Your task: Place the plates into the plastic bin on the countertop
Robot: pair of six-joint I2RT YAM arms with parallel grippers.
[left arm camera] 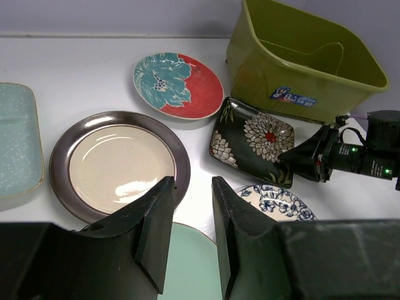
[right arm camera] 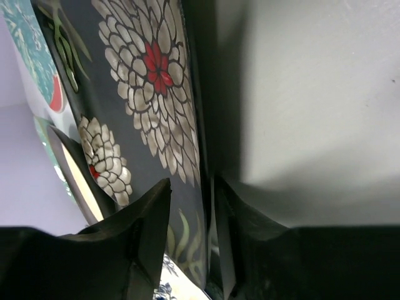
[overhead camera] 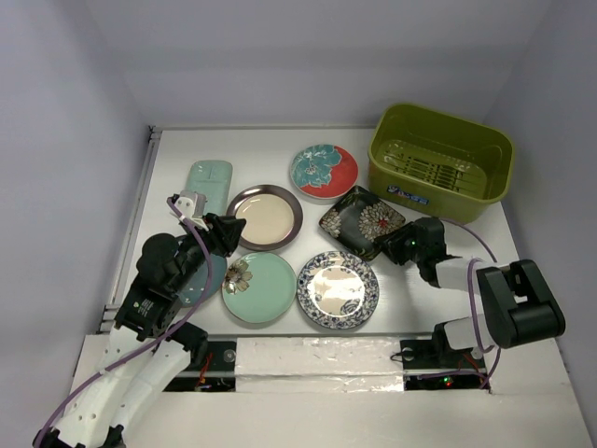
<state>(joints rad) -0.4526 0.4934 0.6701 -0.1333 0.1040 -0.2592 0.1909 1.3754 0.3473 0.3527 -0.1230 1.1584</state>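
The white countertop point(overhead camera: 280, 149) carries everything, and the olive plastic bin point(overhead camera: 466, 203) at its far right is my landmark: it is open-topped, holds no plate, and is wider than any dish here. The other plates fan out farther from the bin on its label side, none of them in it yet. Closest to the bin, just off its labelled wall, lies the black square floral plate point(overhead camera: 359, 219), the one I am about to grip. I judge it to be glazed ceramic: stiff, fairly heavy for a rim pinch, slick and easy to chip, so it should be held on the raised edge, squarely and deep, and carried low over the bin's wall. My right arm reaches low and at a slant from the side away from the bin, and my right gripper point(right arm camera: 192, 184) is closing across that plate's rim, one finger above and one below. That edge may be slightly raised; I cannot be sure. My left gripper point(left arm camera: 192, 184), well apart from the bin, hangs over the brown-rimmed cream plate point(left arm camera: 115, 164) and the mint round plate point(overhead camera: 258, 287), jaws slightly parted, holding nothing.
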